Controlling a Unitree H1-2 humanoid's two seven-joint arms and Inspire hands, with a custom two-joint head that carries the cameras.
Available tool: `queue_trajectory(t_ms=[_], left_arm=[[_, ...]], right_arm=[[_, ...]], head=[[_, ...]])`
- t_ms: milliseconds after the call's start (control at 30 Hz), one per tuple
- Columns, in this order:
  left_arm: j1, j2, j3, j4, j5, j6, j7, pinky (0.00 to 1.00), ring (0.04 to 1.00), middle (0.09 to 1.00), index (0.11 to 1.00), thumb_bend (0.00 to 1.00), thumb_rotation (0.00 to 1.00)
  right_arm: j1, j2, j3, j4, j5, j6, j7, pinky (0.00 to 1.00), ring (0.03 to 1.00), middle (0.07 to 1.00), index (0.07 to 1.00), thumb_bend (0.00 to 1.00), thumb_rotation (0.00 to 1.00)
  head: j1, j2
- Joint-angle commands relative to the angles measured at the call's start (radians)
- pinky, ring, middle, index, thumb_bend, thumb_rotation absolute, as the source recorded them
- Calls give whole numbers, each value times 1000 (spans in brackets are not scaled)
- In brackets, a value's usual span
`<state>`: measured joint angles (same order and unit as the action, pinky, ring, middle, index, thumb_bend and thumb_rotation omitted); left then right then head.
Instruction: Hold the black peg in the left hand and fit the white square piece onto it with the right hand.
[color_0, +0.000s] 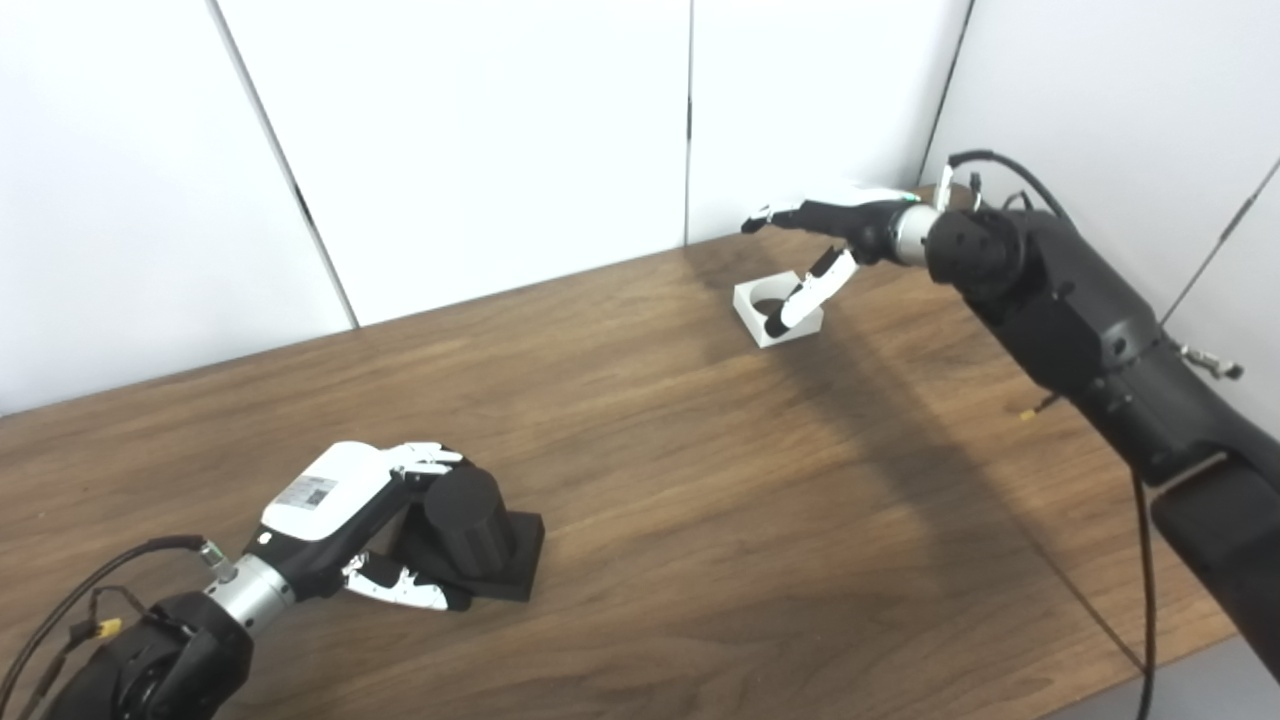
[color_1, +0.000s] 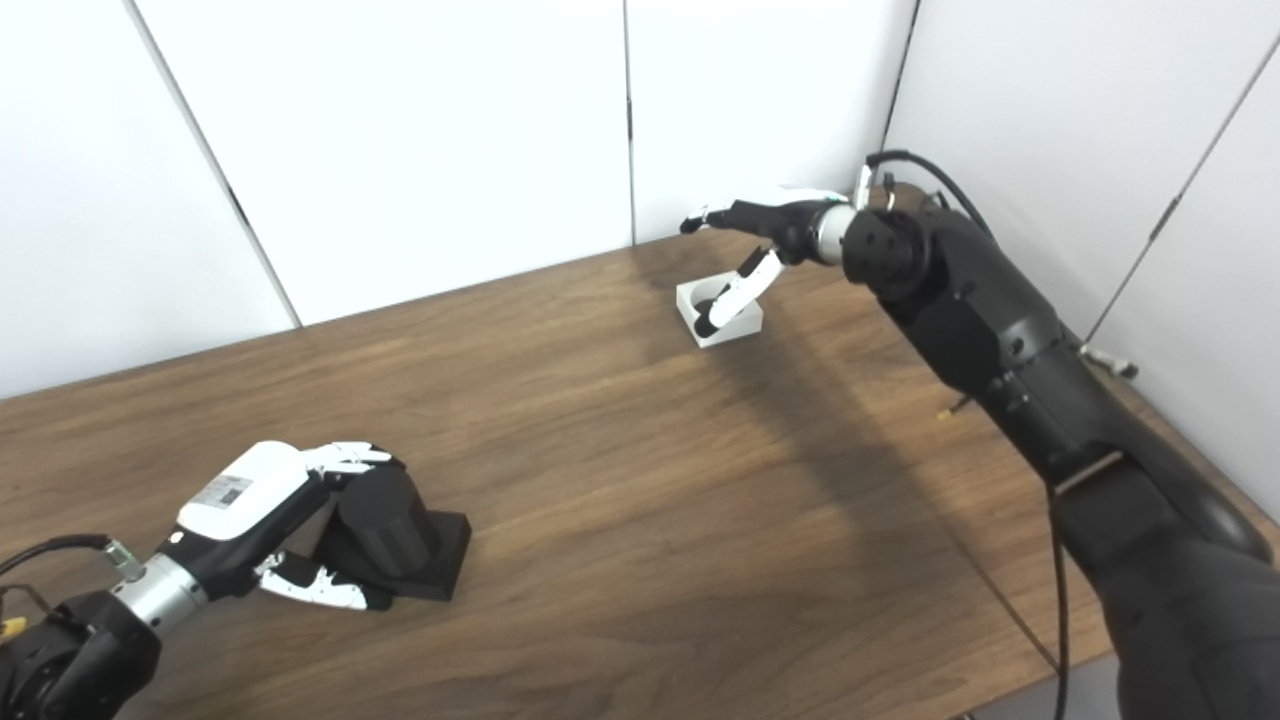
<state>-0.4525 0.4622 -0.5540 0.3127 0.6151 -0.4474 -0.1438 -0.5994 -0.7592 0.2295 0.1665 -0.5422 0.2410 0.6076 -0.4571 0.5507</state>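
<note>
The black peg (color_0: 470, 530), a round cylinder on a square black base, stands on the wooden table (color_0: 650, 480) at the front left. My left hand (color_0: 345, 520) is wrapped around it from the left, fingers behind and thumb in front, closed on the peg. The white square piece (color_0: 777, 308) with a round hole lies flat at the far right of the table. My right hand (color_0: 835, 235) hovers over it with fingers spread; its thumb dips toward the hole and it holds nothing.
White wall panels (color_0: 480, 150) rise along the table's far edge and the right side. A black cable (color_0: 1140, 560) hangs from the right arm over the table's right front corner.
</note>
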Motion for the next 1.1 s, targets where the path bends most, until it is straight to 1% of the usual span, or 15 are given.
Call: queue_trajectory(t_ms=[0,100,467,667,867,1067], left_arm=[[62,50,-36,23,55,28,-103,742,857,817,488,523,55],[64,50,-34,20,48,27,-107,746,859,818,488,523,55],[72,53,-31,8,55,32,-108,727,853,815,488,523,55],[70,53,-31,3,50,35,-113,730,853,815,488,523,55],[71,51,-32,10,52,26,-103,720,852,812,487,523,55],[74,52,-30,-2,47,40,-116,720,857,816,488,523,55]], right_arm=[[-58,-35,9,-13,-25,8,12,999,1000,996,941,1000,386],[-65,-35,21,-5,-39,11,22,1000,1000,997,943,1000,366],[-78,-25,36,49,-60,3,22,1000,1000,1000,962,1000,366],[-91,-11,55,85,-82,-3,10,1000,1000,996,961,1000,320],[-103,5,73,112,-104,1,2,1000,1000,996,967,960,310],[-119,26,80,161,-115,-12,-21,1000,1000,993,970,948,304]], head=[[1,2],[3,4],[12,9],[13,10],[26,12],[34,15]])
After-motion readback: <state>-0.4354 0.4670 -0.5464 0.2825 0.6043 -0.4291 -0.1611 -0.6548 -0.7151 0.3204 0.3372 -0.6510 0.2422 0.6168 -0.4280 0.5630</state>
